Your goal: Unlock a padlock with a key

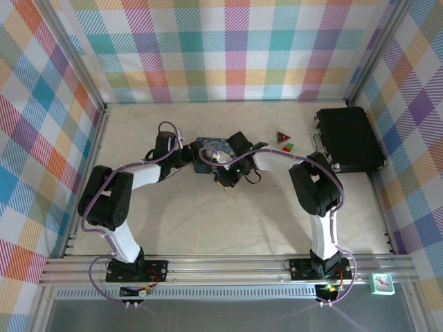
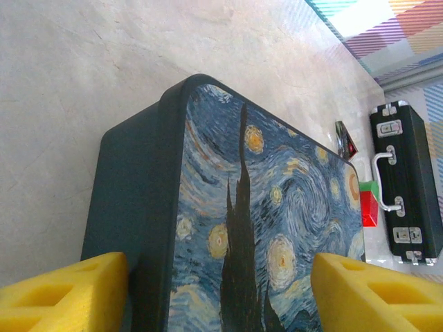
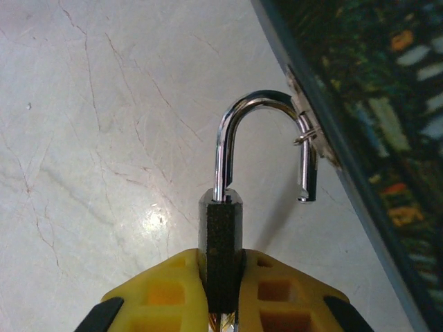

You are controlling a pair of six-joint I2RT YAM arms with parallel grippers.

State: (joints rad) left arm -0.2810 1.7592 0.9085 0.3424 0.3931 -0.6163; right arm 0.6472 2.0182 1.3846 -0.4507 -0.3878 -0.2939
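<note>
My right gripper (image 3: 221, 257) is shut on the dark body of the padlock (image 3: 221, 225). Its silver shackle (image 3: 257, 104) stands sprung open, with the free end hanging loose through a small ring on the side of the painted tin (image 3: 367, 104). The key is hidden. My left gripper (image 2: 220, 266) is open, its yellow fingers (image 2: 69, 290) standing on either side of the starry-night tin (image 2: 277, 207): one by the dark side wall, the other over the painted lid. In the top view both grippers meet at the tin (image 1: 212, 148), left gripper (image 1: 190, 158), right gripper (image 1: 225, 170).
A big black case (image 1: 349, 138) lies at the back right, also in the left wrist view (image 2: 405, 187). A small red triangle piece (image 1: 282, 136) and red and green blocks (image 2: 368, 204) sit between the tin and the case. Plaid walls enclose the table.
</note>
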